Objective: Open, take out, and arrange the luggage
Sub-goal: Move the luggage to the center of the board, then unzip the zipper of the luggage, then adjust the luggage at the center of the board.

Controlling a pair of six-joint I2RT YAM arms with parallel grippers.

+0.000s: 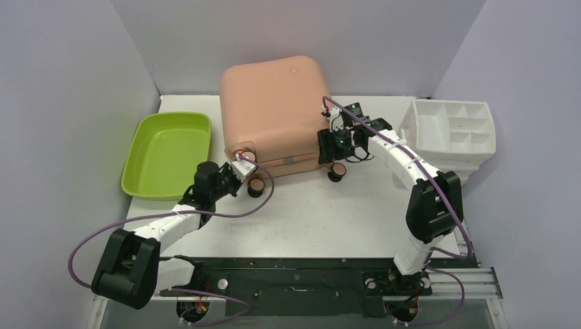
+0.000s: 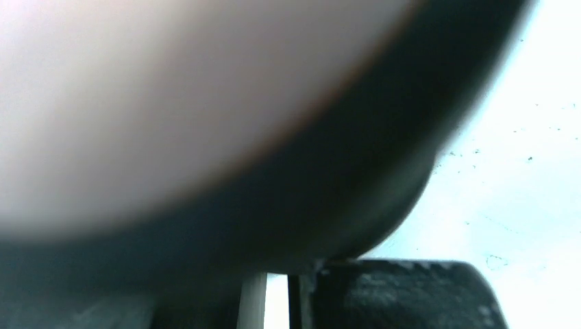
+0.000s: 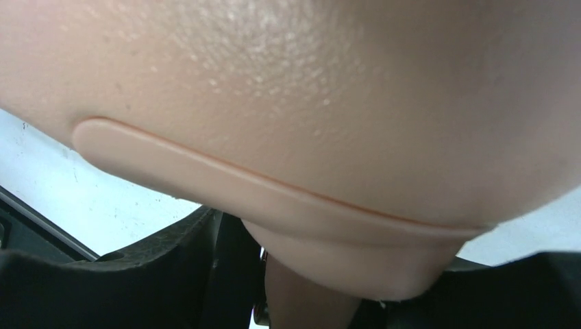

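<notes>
The salmon-pink hard-shell luggage (image 1: 274, 106) lies flat and closed, caster wheels (image 1: 256, 186) facing the near side.

suitcase (image 1: 274, 110): 1, salmon-pink | round logo (image 1: 294, 70) on its shell: 1 | caster wheels (image 1: 255, 187) in view: 3 | lime-green tub (image 1: 168, 154): 1 | white organizer (image 1: 479, 154): 1 | arms: 2, left arm (image 1: 164, 226), right arm (image 1: 404, 161) | grippers: 2, left gripper (image 1: 240, 168), right gripper (image 1: 327, 144) | purple cables (image 1: 71, 264): 2 | table (image 1: 322, 219): 1 | black base plate (image 1: 294, 281): 1
</notes>
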